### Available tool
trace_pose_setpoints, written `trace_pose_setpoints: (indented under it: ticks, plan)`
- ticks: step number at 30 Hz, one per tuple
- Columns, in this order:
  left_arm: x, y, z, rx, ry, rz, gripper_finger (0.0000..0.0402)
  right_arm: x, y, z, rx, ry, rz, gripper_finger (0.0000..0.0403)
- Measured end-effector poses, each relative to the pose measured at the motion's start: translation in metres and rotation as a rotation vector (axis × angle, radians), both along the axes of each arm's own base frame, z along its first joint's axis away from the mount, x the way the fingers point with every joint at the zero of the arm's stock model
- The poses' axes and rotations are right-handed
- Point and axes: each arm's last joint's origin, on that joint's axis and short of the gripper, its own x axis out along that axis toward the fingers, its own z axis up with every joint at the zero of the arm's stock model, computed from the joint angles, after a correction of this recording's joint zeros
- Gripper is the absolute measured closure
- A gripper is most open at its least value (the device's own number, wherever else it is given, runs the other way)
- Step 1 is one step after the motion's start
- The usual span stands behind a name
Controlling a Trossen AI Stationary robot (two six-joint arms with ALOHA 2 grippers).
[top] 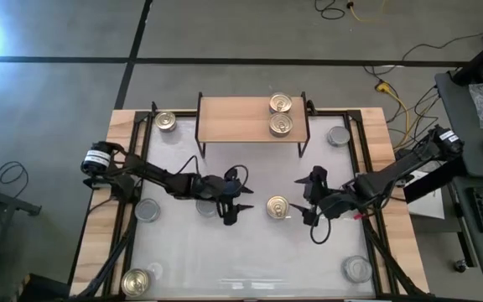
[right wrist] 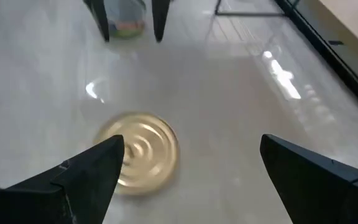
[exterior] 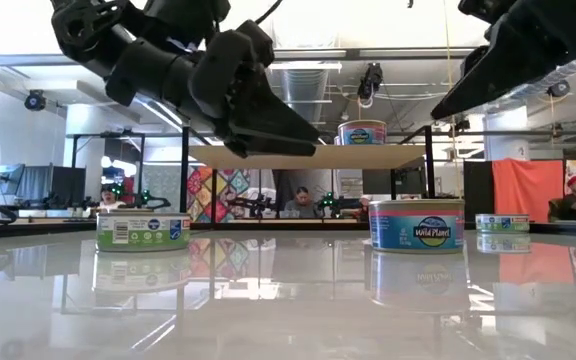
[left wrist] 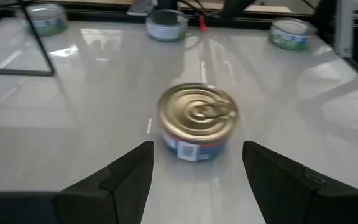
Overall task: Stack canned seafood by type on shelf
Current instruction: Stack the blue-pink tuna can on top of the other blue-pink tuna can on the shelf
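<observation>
A gold-topped can of seafood (top: 277, 207) stands on the white table between my two grippers. My left gripper (top: 236, 205) is open just left of it, clear of the table, fingers pointing at it; in the left wrist view the can (left wrist: 197, 121) lies ahead of the gap, untouched. My right gripper (top: 303, 201) is open to the can's right and raised above it (right wrist: 138, 149). Two gold-topped cans (top: 281, 103) (top: 281, 126) stand one behind the other on the shelf (top: 241, 122), at its right end.
Loose cans stand on the table: a gold-topped one at the far left (top: 166, 122), silver ones at the far right (top: 339, 135), left (top: 148, 210) and near right (top: 357, 268), and a gold one at the near left (top: 137, 281). A black frame (top: 363, 168) edges the table.
</observation>
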Motion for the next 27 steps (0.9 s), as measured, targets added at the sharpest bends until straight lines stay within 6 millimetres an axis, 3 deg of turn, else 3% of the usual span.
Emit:
trace_pose_setpoints:
  ticks: [6,14,22,27]
  plan:
    - [-0.008,-0.008,-0.006,0.005,-0.037,-0.026,0.0169,0.011,0.005,-0.016,0.001,0.003,0.047,0.0034]
    - [-0.024,-0.006,-0.017,-0.044,-0.084,0.007,0.017,0.015,0.004,-0.003,0.027,-0.026,0.104,0.0032]
    - [-0.017,-0.007,-0.01,-0.116,-0.107,0.041,0.017,0.014,-0.007,0.005,0.124,-0.038,0.097,0.0009]
    - [-0.014,-0.012,-0.007,-0.16,-0.085,0.069,0.017,0.012,-0.009,0.001,0.061,0.002,0.069,0.0003]
